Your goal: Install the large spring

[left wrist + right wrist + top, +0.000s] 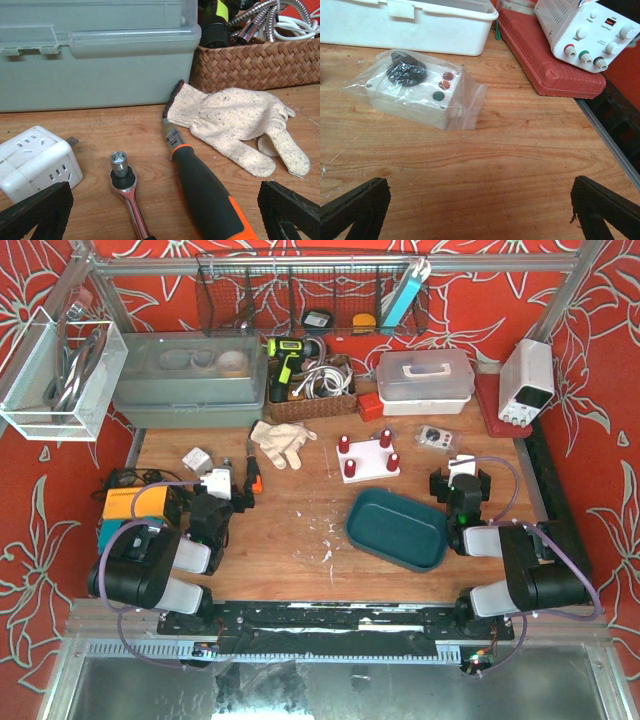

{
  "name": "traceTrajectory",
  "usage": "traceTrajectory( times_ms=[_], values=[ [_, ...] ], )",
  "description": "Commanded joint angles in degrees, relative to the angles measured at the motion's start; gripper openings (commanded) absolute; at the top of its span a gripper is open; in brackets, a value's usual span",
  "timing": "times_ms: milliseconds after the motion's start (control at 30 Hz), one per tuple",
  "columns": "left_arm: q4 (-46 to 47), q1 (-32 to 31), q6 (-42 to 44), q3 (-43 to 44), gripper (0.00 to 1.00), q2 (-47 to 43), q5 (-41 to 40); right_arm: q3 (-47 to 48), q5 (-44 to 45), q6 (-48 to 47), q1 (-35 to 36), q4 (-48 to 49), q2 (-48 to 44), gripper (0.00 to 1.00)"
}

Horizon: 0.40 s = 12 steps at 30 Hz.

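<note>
1. Two grippers stand wide and empty. The left gripper (162, 212) frames a ratchet (125, 185) and an orange-black screwdriver (205, 185), both cut off at the bottom edge. The right gripper (480, 210) frames bare wood.
2. At 11 o'clock of the right gripper lies a bagged control box (415, 90), its face blurred by plastic.
3. At 1 o'clock a white power supply (585, 30), cut off by the frame, carries knob lettering too small to read.
4. Nowhere can the large spring be made out. A white plate (366, 462) with red pegs (350, 467) lies at 12 o'clock of the teal tray (397, 530).

A white base (368, 454) with four red posts (350, 468) stands just beyond the teal tray (397, 532).
</note>
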Motion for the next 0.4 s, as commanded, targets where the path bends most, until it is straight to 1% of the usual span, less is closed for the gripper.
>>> traceTrajectory(
  times_ms=[0, 367],
  values=[
    [1.86, 0.56, -0.13, 0.46, 1.0, -0.31, 0.08, 0.27, -0.04, -0.36, -0.29, 0.91, -0.28, 0.99],
    [1.68, 0.52, -0.13, 0.59, 1.0, -0.22, 0.34, 0.27, -0.17, -0.36, -0.37, 1.0, -0.29, 0.99]
  ],
)
